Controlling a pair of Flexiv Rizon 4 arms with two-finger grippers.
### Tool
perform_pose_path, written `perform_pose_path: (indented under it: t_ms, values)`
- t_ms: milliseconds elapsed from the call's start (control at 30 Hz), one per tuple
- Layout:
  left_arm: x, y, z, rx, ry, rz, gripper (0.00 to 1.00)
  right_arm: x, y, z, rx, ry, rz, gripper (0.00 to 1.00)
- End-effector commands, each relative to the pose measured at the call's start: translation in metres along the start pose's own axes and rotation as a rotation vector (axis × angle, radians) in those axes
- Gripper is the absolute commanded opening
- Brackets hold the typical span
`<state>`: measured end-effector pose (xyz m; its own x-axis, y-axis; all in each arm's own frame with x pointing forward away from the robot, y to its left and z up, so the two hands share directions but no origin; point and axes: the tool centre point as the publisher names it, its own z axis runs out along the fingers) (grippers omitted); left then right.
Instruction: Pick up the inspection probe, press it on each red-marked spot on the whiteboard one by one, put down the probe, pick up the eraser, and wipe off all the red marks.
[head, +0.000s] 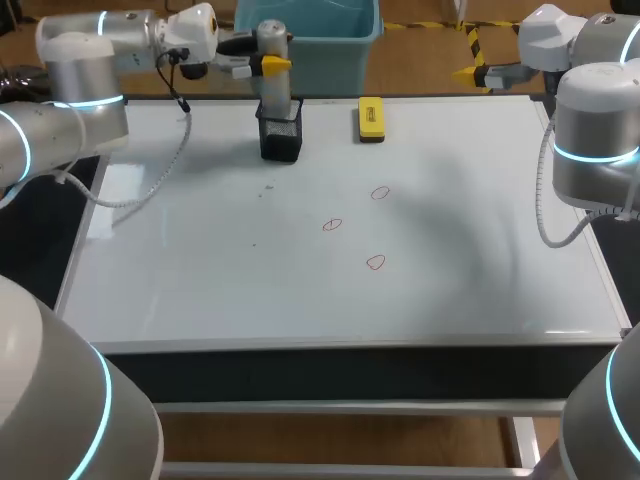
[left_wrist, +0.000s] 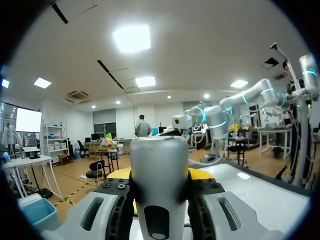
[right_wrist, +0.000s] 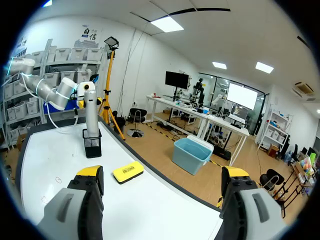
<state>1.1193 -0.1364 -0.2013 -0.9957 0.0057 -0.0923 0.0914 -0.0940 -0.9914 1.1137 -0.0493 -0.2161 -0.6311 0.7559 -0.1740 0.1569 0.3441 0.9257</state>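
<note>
Slippage is your main risk here: your left gripper (head: 268, 66) has its fingers closed against both sides of the inspection probe (left_wrist: 160, 165), high on its grey body, while the lower end stands in the black mesh holder (head: 281, 138) at the far edge of the whiteboard (head: 200, 280). If you lift at an angle, the probe could catch the holder's rim and drag or tip it over, so a straight upward pull looks safest. A grip this near the top may also let the probe swing or twist once it is pressed down, and you could miss a mark. The three red marks (head: 375, 262) sit close together near the board's middle, so a sloppy approach might land between two of them or smear one. Your right gripper (right_wrist: 162, 176) hangs off the far right corner with its fingers spread wide and nothing in them. The yellow eraser (head: 371, 118) lies just beside the holder, apart from it; sweep low past it and you could knock it away.
</note>
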Motion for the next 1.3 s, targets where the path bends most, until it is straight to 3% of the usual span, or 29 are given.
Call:
perform_pose_path:
  t_ms: [33,433,700,1033,1300]
  values:
    - [0.01,-0.016,-0.003,-0.012,-0.091,0.019,0.0,0.0,0.0,0.0,0.001,0.001,0.0,1.0]
    - [0.002,-0.04,-0.005,-0.019,-0.115,0.04,0.0,0.0,0.0,0.0,0.001,0.001,0.0,1.0]
    - [0.006,-0.059,-0.021,-0.064,-0.179,0.056,0.0,0.0,0.0,0.0,0.001,0.001,0.0,1.0]
    - [0.021,-0.056,-0.059,-0.053,-0.262,0.052,0.0,0.0,0.0,0.0,0.001,0.001,0.0,1.0]
    - [0.039,-0.049,-0.085,0.003,-0.313,0.055,0.0,0.0,0.0,0.0,0.001,0.001,0.0,1.0]
